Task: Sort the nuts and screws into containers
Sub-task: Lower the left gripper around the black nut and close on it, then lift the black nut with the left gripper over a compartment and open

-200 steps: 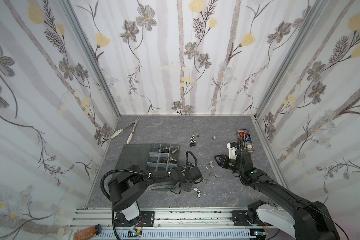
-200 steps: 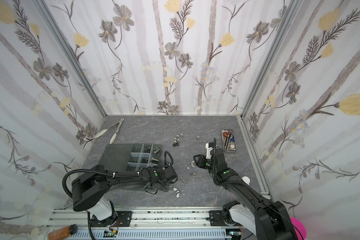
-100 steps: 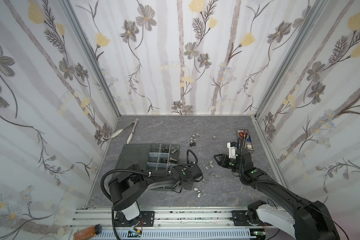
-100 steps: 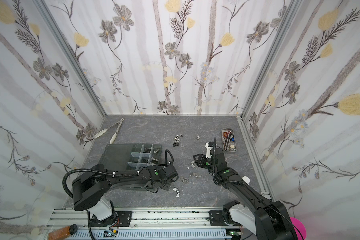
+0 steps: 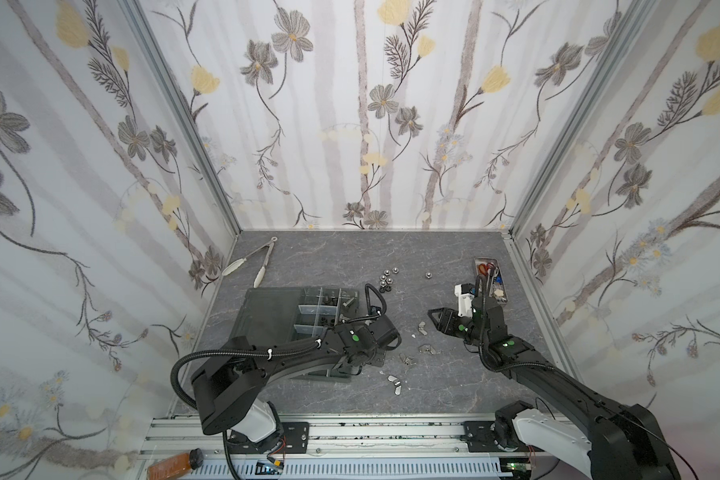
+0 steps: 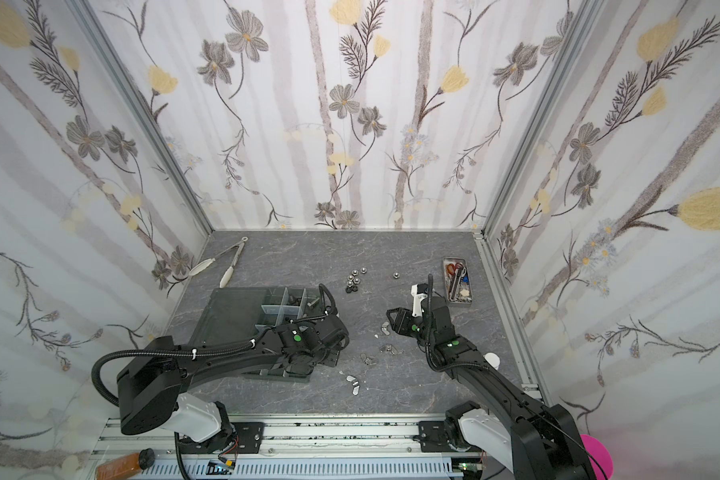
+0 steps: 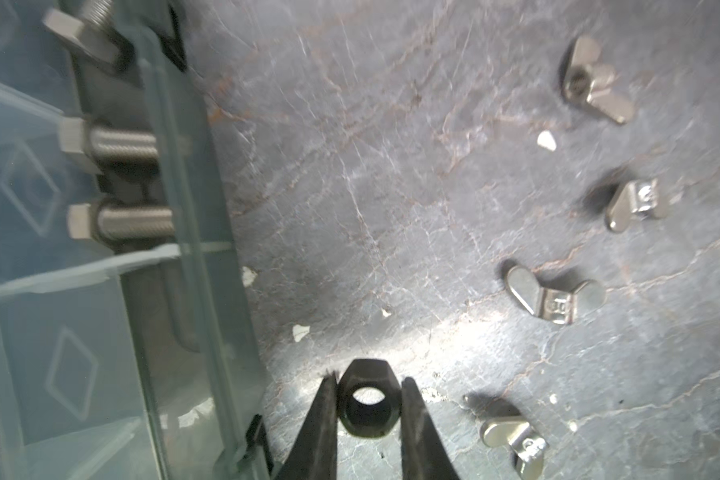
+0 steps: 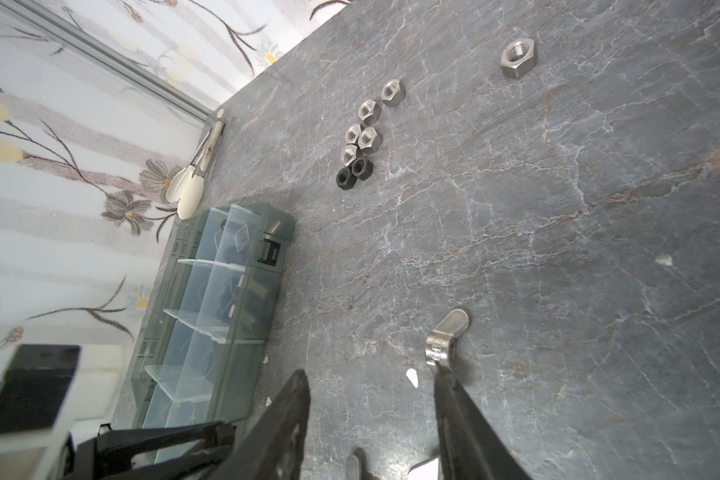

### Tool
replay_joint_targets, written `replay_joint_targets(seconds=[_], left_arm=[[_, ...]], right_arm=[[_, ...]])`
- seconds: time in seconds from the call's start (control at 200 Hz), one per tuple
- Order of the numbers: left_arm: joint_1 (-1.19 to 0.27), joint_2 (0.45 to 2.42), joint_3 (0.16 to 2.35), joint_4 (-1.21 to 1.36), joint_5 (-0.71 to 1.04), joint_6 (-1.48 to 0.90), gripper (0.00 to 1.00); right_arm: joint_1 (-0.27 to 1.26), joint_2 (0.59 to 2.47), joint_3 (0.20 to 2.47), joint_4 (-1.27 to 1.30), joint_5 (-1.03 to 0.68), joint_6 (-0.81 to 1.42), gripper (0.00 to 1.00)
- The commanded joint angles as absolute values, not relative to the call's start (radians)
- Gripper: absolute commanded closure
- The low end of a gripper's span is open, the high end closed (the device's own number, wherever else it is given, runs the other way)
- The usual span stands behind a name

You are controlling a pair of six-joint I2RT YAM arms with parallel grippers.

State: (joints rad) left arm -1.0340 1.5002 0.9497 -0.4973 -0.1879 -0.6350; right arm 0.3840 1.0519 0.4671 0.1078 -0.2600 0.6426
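Observation:
In the left wrist view my left gripper is shut on a black hex nut, just off the floor beside the wall of the grey organiser tray. Silver screws lie in one container there. Several silver wing nuts are scattered nearby. In both top views the tray sits left of centre, with the left wrist over its right edge. My right gripper stands open and empty, one fingertip next to a wing nut. Several hex nuts cluster behind the tray.
A lone silver nut lies further right. Metal tongs rest at the back left by the wall. A narrow metal tray with scissors stands at the right wall behind my right arm. Small white chips dot the floor.
My left gripper's jaws have closed onto the black nut. The left arm has shifted to the left, the right arm has barely moved, and the right gripper has kept the same opening.

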Motion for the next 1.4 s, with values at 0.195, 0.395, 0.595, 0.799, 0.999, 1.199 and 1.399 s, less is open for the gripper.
replay_joint_targets(seconds=[0.195, 0.395, 0.595, 0.799, 0.999, 1.199, 1.399], left_arm=[[-0.891, 1.372, 0.958, -0.524, -0.21, -0.582, 0.8], [-0.738, 1.325, 0.943, -0.512, -0.161, -0.533, 0.8], [-0.628, 1.331, 0.936, -0.493, -0.125, -0.498, 0.8], [-0.551, 1.336, 0.902, -0.474, -0.101, -0.483, 0.8], [-0.51, 1.379, 0.895, -0.454, -0.088, -0.475, 0.79], [-0.49, 1.423, 0.904, -0.442, -0.079, -0.471, 0.76], [-0.481, 1.431, 0.923, -0.448, -0.074, -0.473, 0.57]], right_arm=[[0.385, 1.051, 0.455, 0.132, -0.286, 0.634, 0.5], [0.386, 1.083, 0.46, 0.149, -0.313, 0.631, 0.5], [0.394, 1.113, 0.466, 0.169, -0.329, 0.633, 0.5], [0.396, 1.127, 0.467, 0.17, -0.33, 0.617, 0.5], [0.398, 1.129, 0.458, 0.183, -0.334, 0.611, 0.5], [0.399, 1.14, 0.472, 0.163, -0.33, 0.587, 0.5], [0.4, 1.162, 0.505, 0.133, -0.324, 0.565, 0.5]])
